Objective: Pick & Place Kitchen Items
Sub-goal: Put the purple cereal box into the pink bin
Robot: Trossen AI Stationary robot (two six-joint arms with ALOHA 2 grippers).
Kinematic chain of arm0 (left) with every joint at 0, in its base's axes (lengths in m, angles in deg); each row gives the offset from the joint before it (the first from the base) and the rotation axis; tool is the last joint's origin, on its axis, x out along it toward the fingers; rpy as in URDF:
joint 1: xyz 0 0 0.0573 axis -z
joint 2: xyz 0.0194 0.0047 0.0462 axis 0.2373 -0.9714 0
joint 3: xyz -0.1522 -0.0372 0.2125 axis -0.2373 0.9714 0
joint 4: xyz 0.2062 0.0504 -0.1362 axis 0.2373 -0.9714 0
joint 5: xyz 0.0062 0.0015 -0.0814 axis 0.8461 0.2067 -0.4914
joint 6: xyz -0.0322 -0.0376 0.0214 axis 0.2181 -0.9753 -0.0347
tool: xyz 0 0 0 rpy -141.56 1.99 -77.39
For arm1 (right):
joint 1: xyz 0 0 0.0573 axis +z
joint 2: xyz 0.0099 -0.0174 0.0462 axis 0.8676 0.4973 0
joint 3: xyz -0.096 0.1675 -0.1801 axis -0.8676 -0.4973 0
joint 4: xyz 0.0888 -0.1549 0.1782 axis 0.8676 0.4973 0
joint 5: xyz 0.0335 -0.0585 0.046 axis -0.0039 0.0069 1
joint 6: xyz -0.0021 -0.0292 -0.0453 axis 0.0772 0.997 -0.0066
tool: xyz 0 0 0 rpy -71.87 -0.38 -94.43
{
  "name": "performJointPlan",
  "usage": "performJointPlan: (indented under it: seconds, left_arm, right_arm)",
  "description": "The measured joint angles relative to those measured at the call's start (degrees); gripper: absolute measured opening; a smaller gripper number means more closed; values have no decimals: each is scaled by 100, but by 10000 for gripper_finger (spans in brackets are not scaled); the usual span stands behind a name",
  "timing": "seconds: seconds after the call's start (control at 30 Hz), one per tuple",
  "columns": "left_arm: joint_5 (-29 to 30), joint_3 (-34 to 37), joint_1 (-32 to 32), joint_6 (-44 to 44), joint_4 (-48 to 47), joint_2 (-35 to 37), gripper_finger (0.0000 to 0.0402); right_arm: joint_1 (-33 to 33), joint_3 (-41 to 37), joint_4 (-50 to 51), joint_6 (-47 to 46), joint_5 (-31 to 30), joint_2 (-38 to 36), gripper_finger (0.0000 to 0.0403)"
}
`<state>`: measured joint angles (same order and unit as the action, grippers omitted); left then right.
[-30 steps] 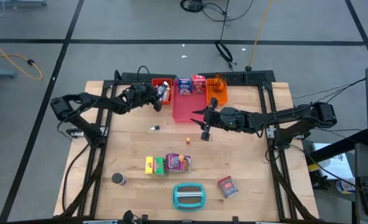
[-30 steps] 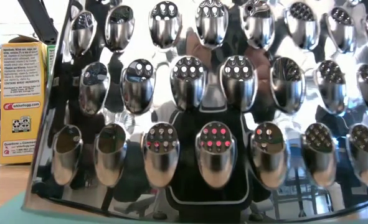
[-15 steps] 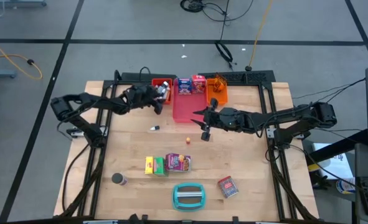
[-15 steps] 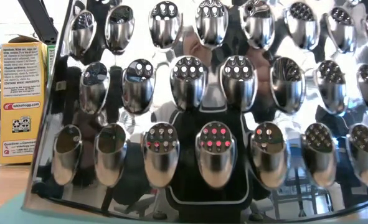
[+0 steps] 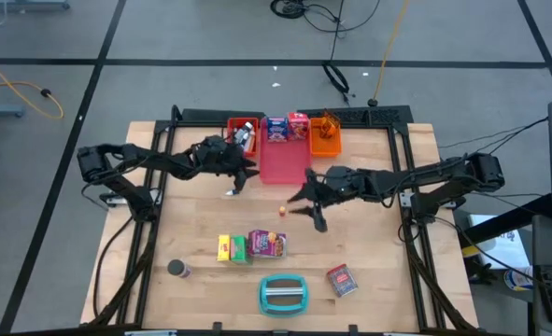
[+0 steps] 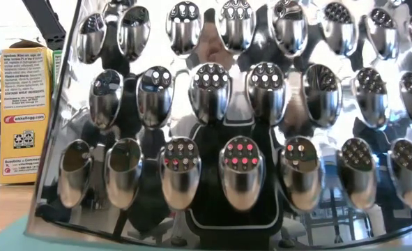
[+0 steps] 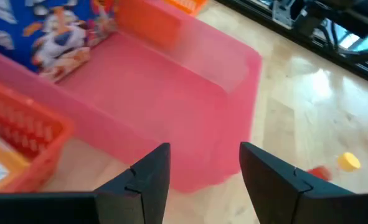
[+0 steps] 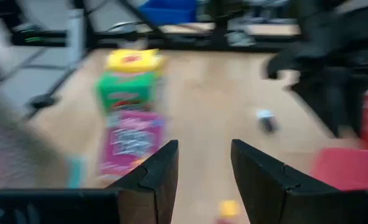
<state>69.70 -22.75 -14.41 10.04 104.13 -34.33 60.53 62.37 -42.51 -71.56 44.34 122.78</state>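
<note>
Wooden table (image 5: 369, 280), both arms reaching inward, left gripper (image 5: 244, 175), right gripper (image 5: 315, 216), jaws parted.

The overhead camera is looking straight down on the whole wooden table (image 5: 201, 224) from well above, taking in both arms and the grey floor around, while the low camera is sitting at table-top height, facing across the table with a shiny perforated metal surface (image 6: 226, 125) pressed so near that it is filling almost the entire picture. The left wrist camera is peering past its own dark fingers (image 7: 149, 177) close down onto the pink tray (image 7: 171, 93), which the overhead view is sharing (image 5: 280, 161). The right wrist camera is facing across the boards toward the yellow box (image 8: 134, 62), green box (image 8: 126, 90) and purple packet (image 8: 129, 143), a cluster the overhead view is also showing.
</note>
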Motion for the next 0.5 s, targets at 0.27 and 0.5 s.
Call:
performJointPlan:
  seconds: [0.27,0.5]
  left_arm:
    - [13,0,324,-12,88,0,182]
    - [2,0,606,-117,3,0,173]
  right_arm:
    - [163,4,-86,-119,247,664,139]
    - [154,7,-753,-235,394,1151,139]
